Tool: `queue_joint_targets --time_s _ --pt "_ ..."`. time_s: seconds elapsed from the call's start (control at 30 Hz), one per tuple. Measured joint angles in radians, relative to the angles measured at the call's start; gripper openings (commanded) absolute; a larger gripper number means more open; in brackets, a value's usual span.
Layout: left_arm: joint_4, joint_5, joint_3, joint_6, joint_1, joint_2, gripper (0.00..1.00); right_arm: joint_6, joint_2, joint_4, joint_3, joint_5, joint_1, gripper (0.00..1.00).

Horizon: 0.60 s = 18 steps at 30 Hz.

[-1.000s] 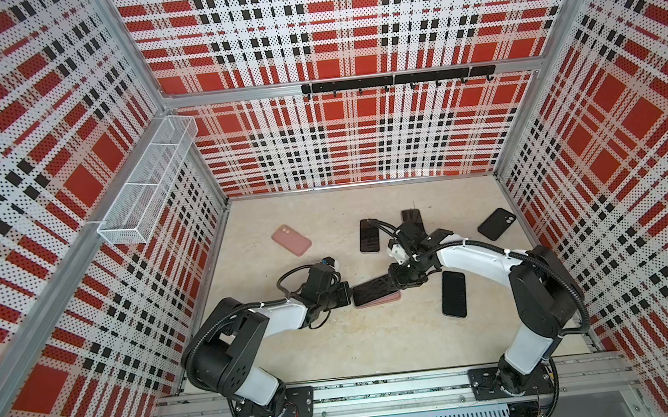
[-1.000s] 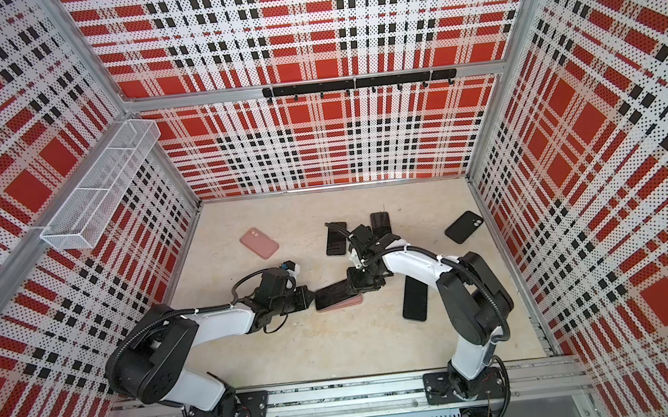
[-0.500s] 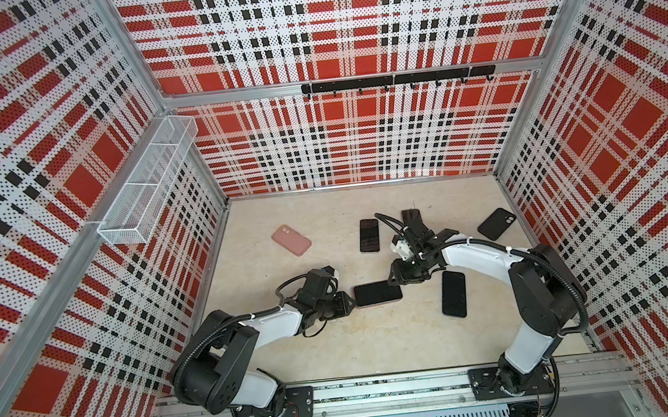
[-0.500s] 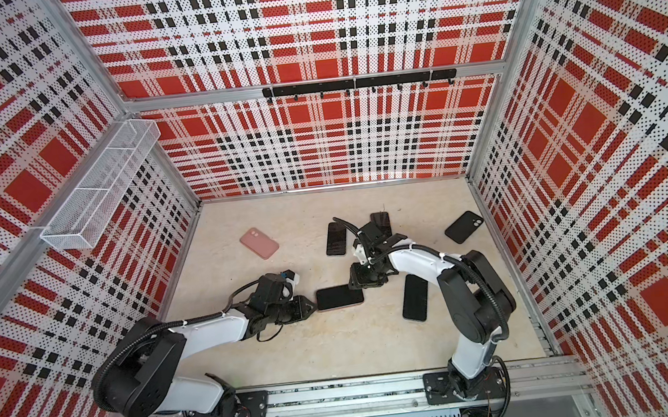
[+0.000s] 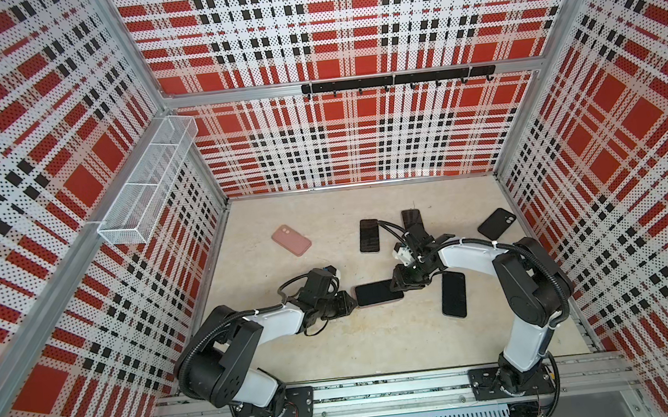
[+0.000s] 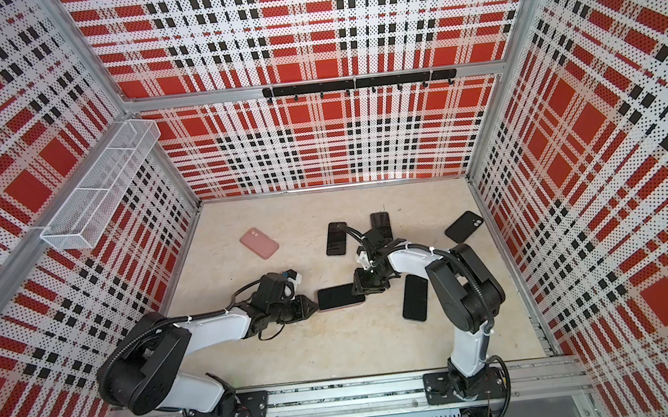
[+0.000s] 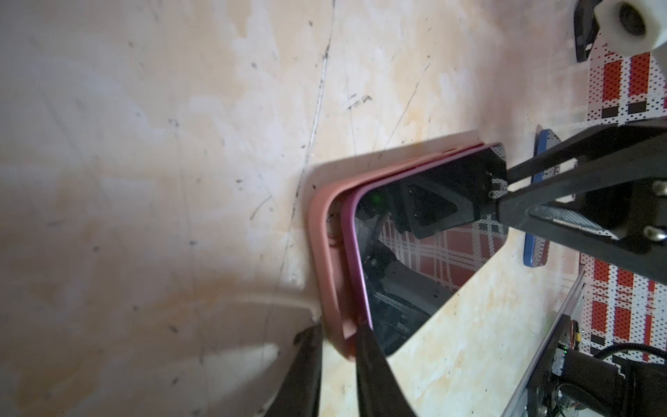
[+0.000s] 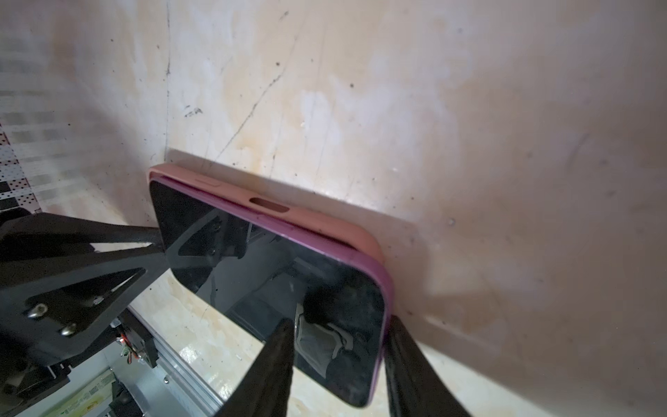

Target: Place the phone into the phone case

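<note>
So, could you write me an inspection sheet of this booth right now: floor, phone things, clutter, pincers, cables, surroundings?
Surface: beige tabletop, scratched, stained.
Job's things: purple-edged phone, screen up, on pink phone case, not yet pressed in.
Clutter: three dark phones, black phone case, second pink case.
Grippers: left pincer slightly open at the case's corner; right pincer open astride the phone's far end.
Cables: black cables along both arms.
Surroundings: red plaid walls, wire basket, hook rail.

Both arms low, elbows out; left tool [image 5: 351, 302] narrowly parted; right tool [image 5: 399, 285] wider apart
</note>
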Motion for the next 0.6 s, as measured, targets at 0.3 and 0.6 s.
queue_joint_targets --time_s 0.3,0.6 --pt "0.001 0.000 0.018 0.006 0.001 0.020 0.20 0.000 -0.011 -0.019 0.002 0.013 0.000 0.35" --pt "0.013 0.000 0.037 0.009 0.002 0.047 0.18 0.012 -0.092 -0.006 0.002 -0.013 -0.003 0.33"
